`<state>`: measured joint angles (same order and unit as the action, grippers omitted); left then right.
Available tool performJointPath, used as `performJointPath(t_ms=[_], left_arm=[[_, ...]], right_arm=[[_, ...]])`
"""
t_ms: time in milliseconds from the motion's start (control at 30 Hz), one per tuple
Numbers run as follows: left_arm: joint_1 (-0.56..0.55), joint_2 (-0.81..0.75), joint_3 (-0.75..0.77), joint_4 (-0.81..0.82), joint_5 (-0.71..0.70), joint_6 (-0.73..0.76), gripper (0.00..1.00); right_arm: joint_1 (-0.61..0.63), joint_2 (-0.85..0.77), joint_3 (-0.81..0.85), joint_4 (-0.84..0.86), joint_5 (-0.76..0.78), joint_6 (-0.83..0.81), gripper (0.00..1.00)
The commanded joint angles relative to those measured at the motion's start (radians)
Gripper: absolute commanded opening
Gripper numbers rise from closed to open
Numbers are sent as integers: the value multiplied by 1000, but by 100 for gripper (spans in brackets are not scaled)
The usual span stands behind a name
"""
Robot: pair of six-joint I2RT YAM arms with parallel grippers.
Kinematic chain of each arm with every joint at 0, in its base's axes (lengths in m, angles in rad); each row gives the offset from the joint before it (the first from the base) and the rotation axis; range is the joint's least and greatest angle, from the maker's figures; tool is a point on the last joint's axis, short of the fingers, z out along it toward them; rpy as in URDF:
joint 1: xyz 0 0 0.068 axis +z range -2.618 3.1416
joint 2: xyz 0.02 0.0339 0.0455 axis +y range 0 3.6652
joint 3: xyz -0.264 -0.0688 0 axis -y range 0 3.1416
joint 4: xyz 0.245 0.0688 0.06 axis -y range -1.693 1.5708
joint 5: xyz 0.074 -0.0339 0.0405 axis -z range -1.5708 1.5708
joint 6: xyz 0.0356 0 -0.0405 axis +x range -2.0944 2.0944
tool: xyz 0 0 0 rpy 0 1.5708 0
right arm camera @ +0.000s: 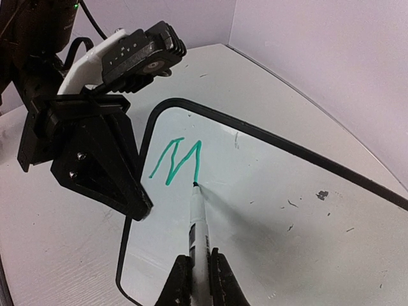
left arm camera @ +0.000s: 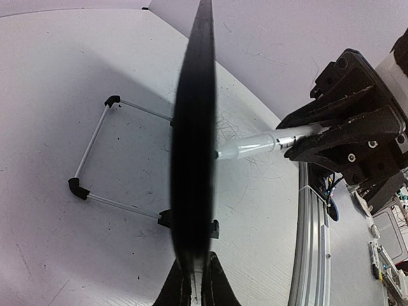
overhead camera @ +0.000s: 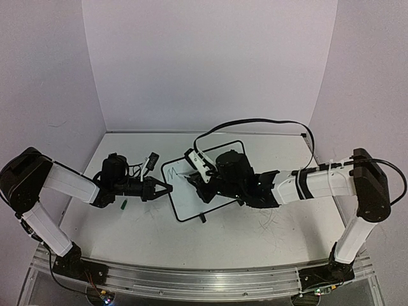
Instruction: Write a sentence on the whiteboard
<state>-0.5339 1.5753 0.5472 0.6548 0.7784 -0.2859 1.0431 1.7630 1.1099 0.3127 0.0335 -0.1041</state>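
The whiteboard (overhead camera: 203, 203) lies tilted in the middle of the table, with a black frame and a green "M" (right arm camera: 178, 159) in its upper left corner. My left gripper (overhead camera: 164, 188) is shut on the board's left edge, which fills the left wrist view as a dark blurred band (left arm camera: 194, 159) running up from between the gripper (left arm camera: 196, 257) fingers. My right gripper (right arm camera: 199, 258) is shut on a white marker (right arm camera: 199, 223). The marker's tip rests on the board at the end of the M's last stroke. From the left wrist the marker (left arm camera: 255, 145) and the right gripper (left arm camera: 344, 127) show beyond the board.
A small green cap (overhead camera: 124, 204) lies on the table under the left arm. A black cable (overhead camera: 255, 121) loops above the right arm. The board's wire stand with black feet (left arm camera: 95, 159) rests on the table. An aluminium rail (overhead camera: 191, 280) runs along the near edge.
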Motion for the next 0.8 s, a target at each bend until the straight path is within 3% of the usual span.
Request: performJointPath(t_ms=[0,767], left_arm=[[-1,-36,-18,6,-16,59,0],[-2,-31,-15,3,-18,61,0]], right_arm=[[-8,-29,-16,-12,19,15,0],[-5,-50,13,-11,2,21,0]])
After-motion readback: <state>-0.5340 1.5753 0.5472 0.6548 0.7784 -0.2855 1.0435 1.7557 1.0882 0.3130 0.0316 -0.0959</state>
